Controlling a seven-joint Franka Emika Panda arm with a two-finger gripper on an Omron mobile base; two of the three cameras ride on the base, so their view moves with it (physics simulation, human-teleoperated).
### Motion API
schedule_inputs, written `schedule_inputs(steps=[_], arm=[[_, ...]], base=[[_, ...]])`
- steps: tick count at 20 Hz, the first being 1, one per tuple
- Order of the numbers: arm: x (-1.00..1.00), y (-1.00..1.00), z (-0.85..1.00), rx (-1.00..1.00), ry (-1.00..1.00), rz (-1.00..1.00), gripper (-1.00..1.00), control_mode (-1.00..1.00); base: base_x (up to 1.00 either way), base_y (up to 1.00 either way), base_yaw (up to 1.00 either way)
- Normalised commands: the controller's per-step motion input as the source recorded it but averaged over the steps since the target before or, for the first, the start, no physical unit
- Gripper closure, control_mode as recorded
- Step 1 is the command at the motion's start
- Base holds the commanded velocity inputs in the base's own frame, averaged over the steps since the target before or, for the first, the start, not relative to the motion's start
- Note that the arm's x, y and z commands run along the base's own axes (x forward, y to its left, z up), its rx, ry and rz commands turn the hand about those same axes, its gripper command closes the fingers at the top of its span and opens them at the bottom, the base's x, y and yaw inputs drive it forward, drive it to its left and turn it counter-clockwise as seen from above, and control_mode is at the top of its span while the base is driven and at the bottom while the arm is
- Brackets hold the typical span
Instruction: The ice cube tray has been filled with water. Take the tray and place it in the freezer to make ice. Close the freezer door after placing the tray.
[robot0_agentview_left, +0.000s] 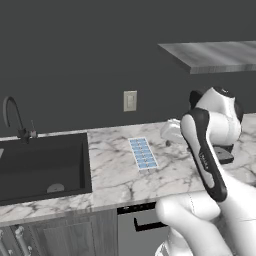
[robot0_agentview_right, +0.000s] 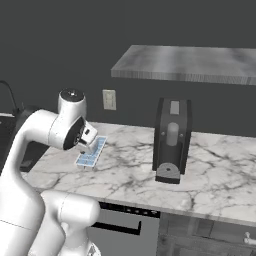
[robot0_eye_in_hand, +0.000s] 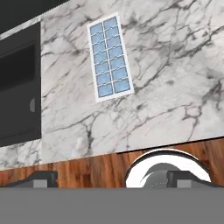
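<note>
Marble counter (robot0_agentview_left: 120, 175) is seen beneath a dark wall, and the ice cube tray (robot0_eye_in_hand: 110, 57) is laid flat on it, its cells filled with pale blue water (robot0_eye_in_hand: 114, 52) (the black sink (robot0_agentview_left: 40, 165) lies well apart). The gripper (robot0_eye_in_hand: 111, 178) is held fully spread above the counter's edge, nothing grasped.

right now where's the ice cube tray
The ice cube tray lies flat on the marble counter, right of the black sink and below the wall outlet; the open gripper is apart from it.
</note>
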Motion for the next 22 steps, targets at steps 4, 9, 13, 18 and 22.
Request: schedule_inputs(steps=[4, 9, 13, 18, 22], arm=[[-0.34, 0.00, -0.31, 0.20, 0.03, -0.23, -1.00, -1.00], [-0.18, 0.00, -0.25, 0.18, 0.09, -0.29, -1.00, -1.00], [-0.01, 0.00, -0.25, 0.16, 0.14, -0.30, -1.00, -1.00], [0.03, 0.00, -0.18, 0.13, 0.10, -0.21, -1.00, -1.00], [0.11, 0.00, -0.11, 0.05, 0.02, -0.05, -1.00, -1.00]], base=[[0.00, 0.00, 0.00], [0.00, 0.00, 0.00], [0.00, 0.00, 0.00], [0.00, 0.00, 0.00], [0.00, 0.00, 0.00]])
